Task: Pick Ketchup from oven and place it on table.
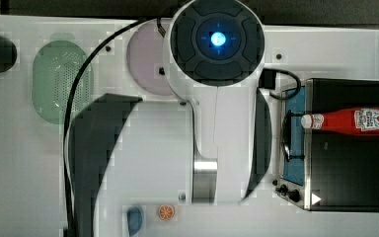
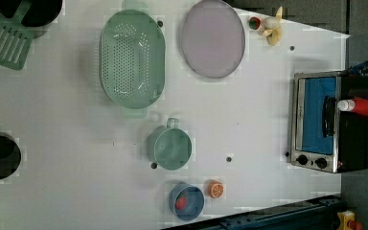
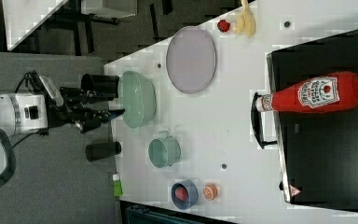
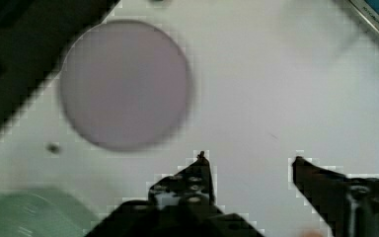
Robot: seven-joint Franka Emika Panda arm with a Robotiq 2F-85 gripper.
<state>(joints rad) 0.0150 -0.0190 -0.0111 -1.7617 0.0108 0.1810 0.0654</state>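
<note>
The ketchup (image 1: 348,121) is a red bottle with a white cap, lying on its side on the black top of the oven (image 1: 345,168). Its cap reaches over the oven's front edge above the blue glass door. The left view shows the ketchup (image 2: 362,106) on the oven (image 2: 316,122) at the white table's (image 2: 249,120) right end. My gripper (image 3: 116,113) hangs at the right view's left, far from the ketchup (image 3: 312,95). In the wrist view the gripper (image 4: 249,159) is open, with bare table between its fingers.
A purple plate (image 2: 213,38) and a green colander (image 2: 132,60) lie on the table. A green mug (image 2: 170,147), a blue bowl (image 2: 187,201) holding a strawberry and an orange slice (image 2: 215,188) sit nearer the left view's bottom. A banana (image 2: 273,28) lies by the far edge.
</note>
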